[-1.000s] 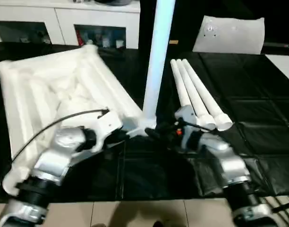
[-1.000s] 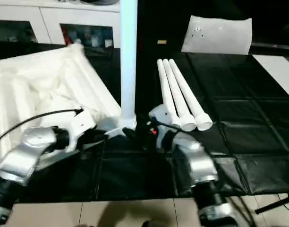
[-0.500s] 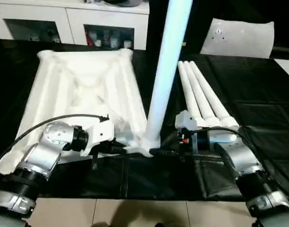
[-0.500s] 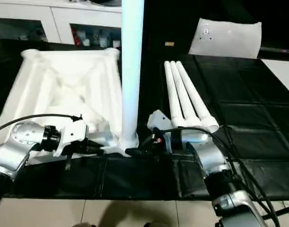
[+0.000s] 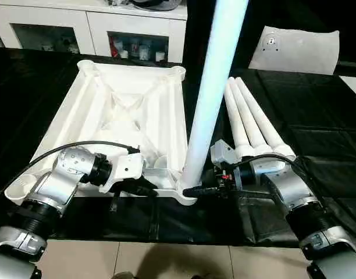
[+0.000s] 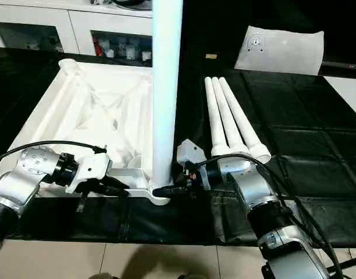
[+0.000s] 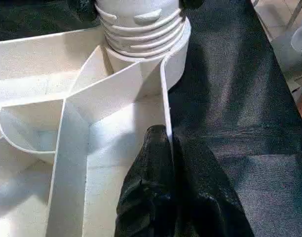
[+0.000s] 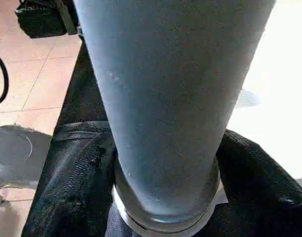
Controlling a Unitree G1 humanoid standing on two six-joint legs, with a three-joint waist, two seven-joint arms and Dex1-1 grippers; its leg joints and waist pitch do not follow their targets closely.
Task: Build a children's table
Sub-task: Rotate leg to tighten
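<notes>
Black quilted cloth-covered table [image 5: 317,122] holds the upturned white plastic square tabletop [image 5: 128,116] and three loose white tapered legs [image 5: 251,125]; a white chair back stands behind it.

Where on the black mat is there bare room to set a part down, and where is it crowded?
Free: the black mat right of the three loose legs, up to the white chair back. Crowded: the near corner of the tabletop, where the upright leg stands between the left pincer and right pincer.
</notes>
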